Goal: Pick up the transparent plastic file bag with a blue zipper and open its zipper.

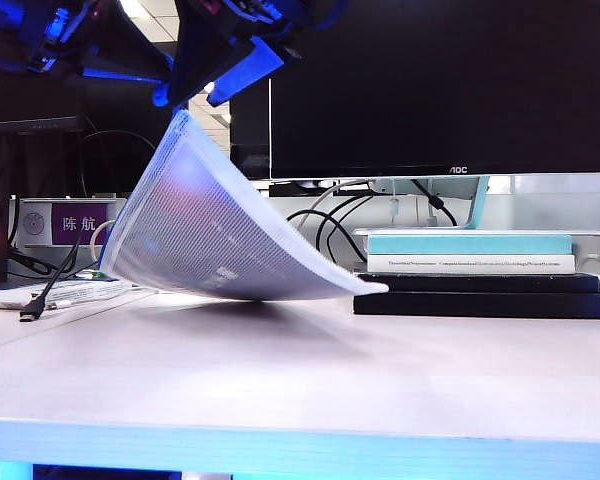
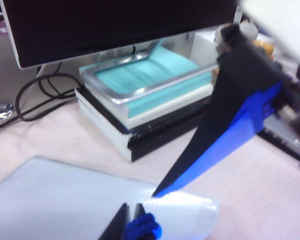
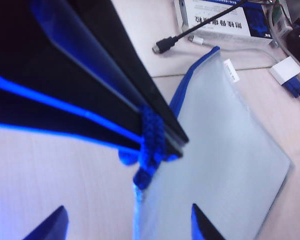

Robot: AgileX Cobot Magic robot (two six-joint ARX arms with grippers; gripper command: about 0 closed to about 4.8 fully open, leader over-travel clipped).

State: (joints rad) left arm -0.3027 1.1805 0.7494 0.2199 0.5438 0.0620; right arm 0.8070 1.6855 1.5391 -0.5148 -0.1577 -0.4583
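The transparent plastic file bag (image 1: 210, 230) hangs lifted and curved, its low end resting by the books. Its mesh face also shows in the left wrist view (image 2: 65, 200) and the right wrist view (image 3: 225, 150). The zipper (image 3: 190, 80) is the blue strip along one edge. My left gripper (image 2: 132, 206) is shut on the zipper's blue cord pull (image 2: 142, 227), at the bag's raised corner (image 1: 175, 110). That pull (image 3: 151, 132) sits pinched between black fingers in the right wrist view. My right gripper (image 3: 128, 207) is open, one fingertip on each side of the blue edge, touching nothing.
A stack of books (image 1: 480, 275) lies at the right under a dark monitor (image 1: 430, 80). Black cables (image 1: 40, 290) and white papers (image 1: 70, 293) lie at the left. A USB plug (image 3: 162, 46), a printed box (image 3: 215, 20) and a white adapter (image 3: 285, 70) sit beyond the bag.
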